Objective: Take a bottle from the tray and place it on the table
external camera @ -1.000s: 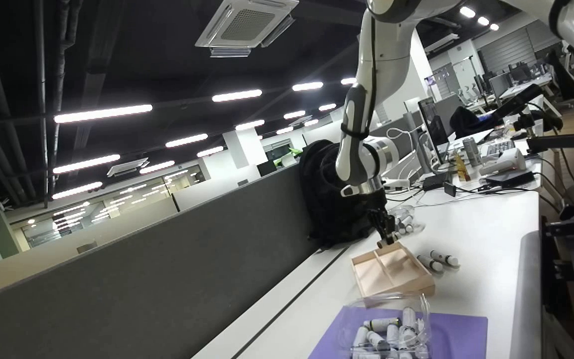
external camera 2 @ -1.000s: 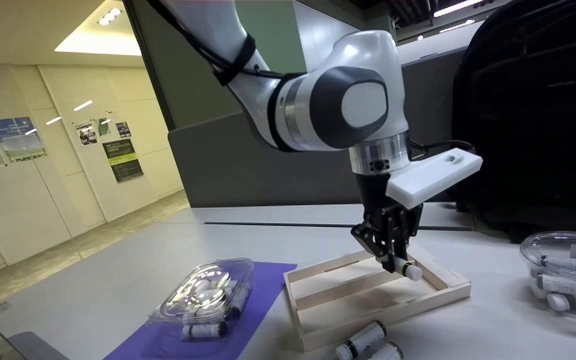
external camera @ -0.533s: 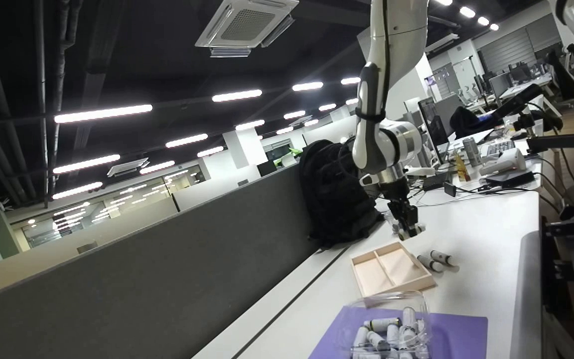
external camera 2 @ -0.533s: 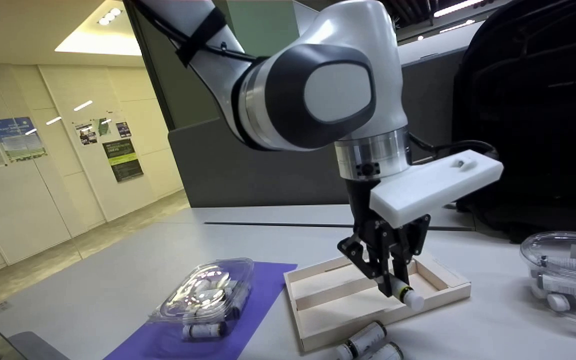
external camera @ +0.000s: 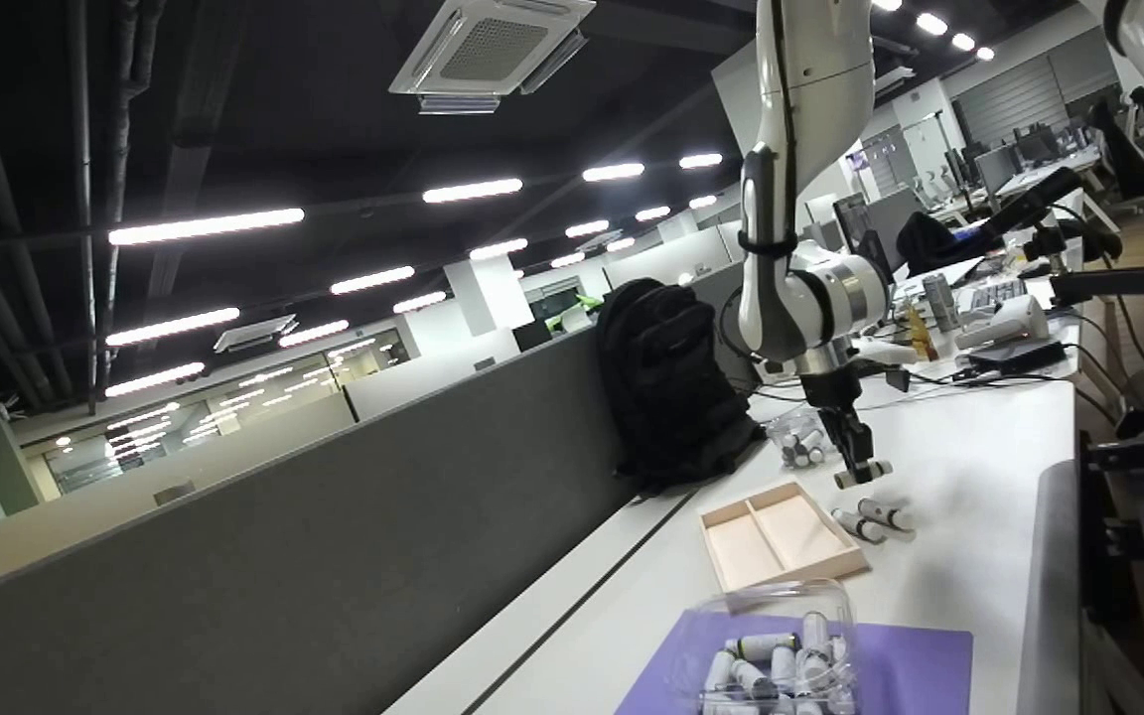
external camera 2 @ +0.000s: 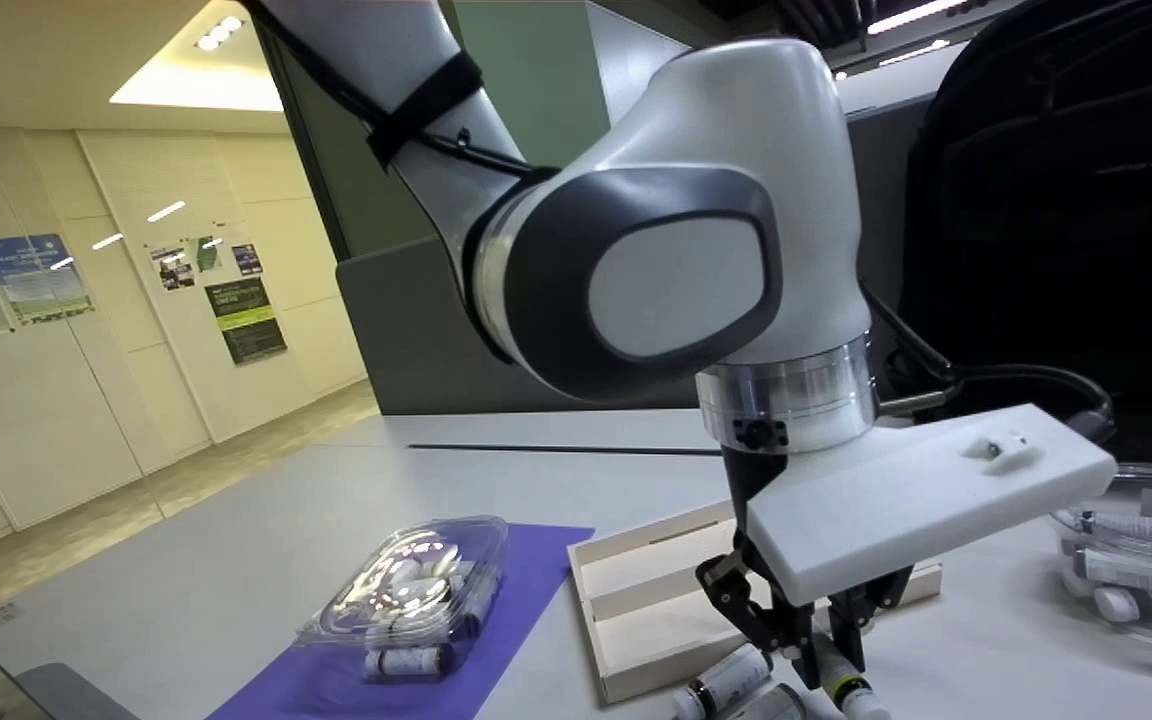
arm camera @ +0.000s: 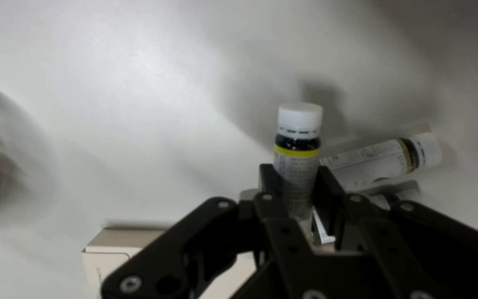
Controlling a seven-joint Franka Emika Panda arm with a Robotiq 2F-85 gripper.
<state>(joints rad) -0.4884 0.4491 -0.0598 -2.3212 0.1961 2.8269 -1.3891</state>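
Note:
The bottle, with a white cap and yellow band, shows in the wrist view (arm camera: 298, 162) and in both exterior views (external camera: 875, 472) (external camera 2: 844, 683). My gripper (arm camera: 298, 176) is shut on its body, and the bottle lies sideways across the fingers (external camera: 858, 463) (external camera 2: 826, 645). Its shadow falls apart from it on the white table (arm camera: 139, 104) (external camera: 989, 536), so it hangs above the top. The tan tray (external camera: 835, 566) (external camera 2: 661, 668) is beside and behind the gripper, and its edge shows in the wrist view (arm camera: 106, 265). Its visible compartments hold nothing; the arm hides part of it.
Two similar bottles lie on the table close by (external camera: 855, 524) (arm camera: 371, 162) (external camera 2: 731, 680). A clear box of bottles (external camera: 835, 606) (external camera 2: 416, 590) sits on the purple mat (external camera: 915, 665). A round clear tub (external camera 2: 1151, 550) with bottles stands near the backpack (external camera: 666, 377). A grey partition (external camera: 383, 516) borders the table.
My gripper has carried the bottle from over the tray, out past its edge, to above the table beside the two lying bottles. The tray and the other bottles have not moved.

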